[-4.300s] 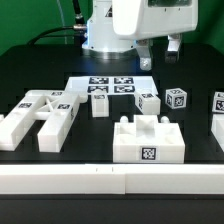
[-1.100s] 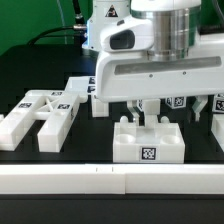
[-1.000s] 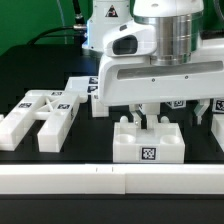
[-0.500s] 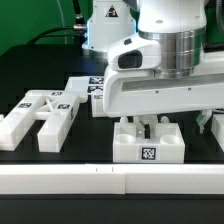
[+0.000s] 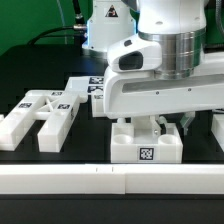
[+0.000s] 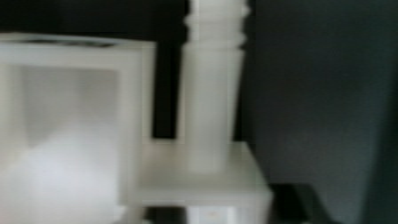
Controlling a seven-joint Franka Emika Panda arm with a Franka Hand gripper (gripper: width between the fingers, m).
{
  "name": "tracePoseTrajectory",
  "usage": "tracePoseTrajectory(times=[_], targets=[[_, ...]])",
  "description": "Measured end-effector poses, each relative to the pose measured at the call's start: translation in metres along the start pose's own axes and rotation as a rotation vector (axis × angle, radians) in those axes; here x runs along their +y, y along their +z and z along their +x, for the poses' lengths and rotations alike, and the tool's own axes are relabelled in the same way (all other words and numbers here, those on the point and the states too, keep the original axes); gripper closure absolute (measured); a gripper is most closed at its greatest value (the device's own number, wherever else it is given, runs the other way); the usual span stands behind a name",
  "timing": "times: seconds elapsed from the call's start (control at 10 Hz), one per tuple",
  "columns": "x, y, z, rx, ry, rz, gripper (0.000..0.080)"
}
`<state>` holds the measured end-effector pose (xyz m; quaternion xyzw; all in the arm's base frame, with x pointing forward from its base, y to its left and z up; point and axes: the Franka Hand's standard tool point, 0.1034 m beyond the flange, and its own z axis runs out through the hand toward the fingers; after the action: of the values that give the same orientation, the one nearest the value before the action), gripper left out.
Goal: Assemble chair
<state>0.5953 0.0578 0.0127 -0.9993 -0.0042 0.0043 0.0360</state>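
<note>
The notched block (image 5: pixel 146 146), glossy white with a square tag on its front, stands near the table's front edge. My gripper (image 5: pixel 160 126) is down on top of it, and its dark fingers straddle one raised part of the block. In the wrist view the gripper (image 6: pixel 226 218) has white plastic filling the gap between its fingers, and the notched block (image 6: pixel 196 170) is very close and blurred. The H-shaped frame (image 5: pixel 40 115) lies flat at the exterior view's left, well away from the gripper. The small loose parts at the right are mostly hidden behind my arm.
The marker board (image 5: pixel 82 88) lies behind the H-shaped frame, partly covered by my arm. A white part (image 5: pixel 217 128) shows at the exterior view's right edge. A long white ledge (image 5: pixel 100 181) runs along the front. The robot base (image 5: pixel 108 30) stands at the back.
My arm came from high at the back down onto the notched block. Over the last second it sank lower and shifted slightly right, and the fingers now sit around the block's top.
</note>
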Motion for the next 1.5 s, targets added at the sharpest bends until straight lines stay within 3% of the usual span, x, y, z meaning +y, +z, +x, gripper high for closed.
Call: tracePoseTrajectory(times=[0.1,0.2,0.8,1.3,1.5], targets=[[0.000,0.000,0.000,0.000,0.000,0.000,0.0691],[0.000,-0.001,0.001,0.002,0.000,0.000,0.0765],[-0.002,-0.001,0.002,0.003,0.014,0.001,0.0765],[-0.049,0.001,0.029,0.030,0.093,0.010,0.0764],[-0.055,0.001,0.034,0.034,0.084,0.011,0.0764]])
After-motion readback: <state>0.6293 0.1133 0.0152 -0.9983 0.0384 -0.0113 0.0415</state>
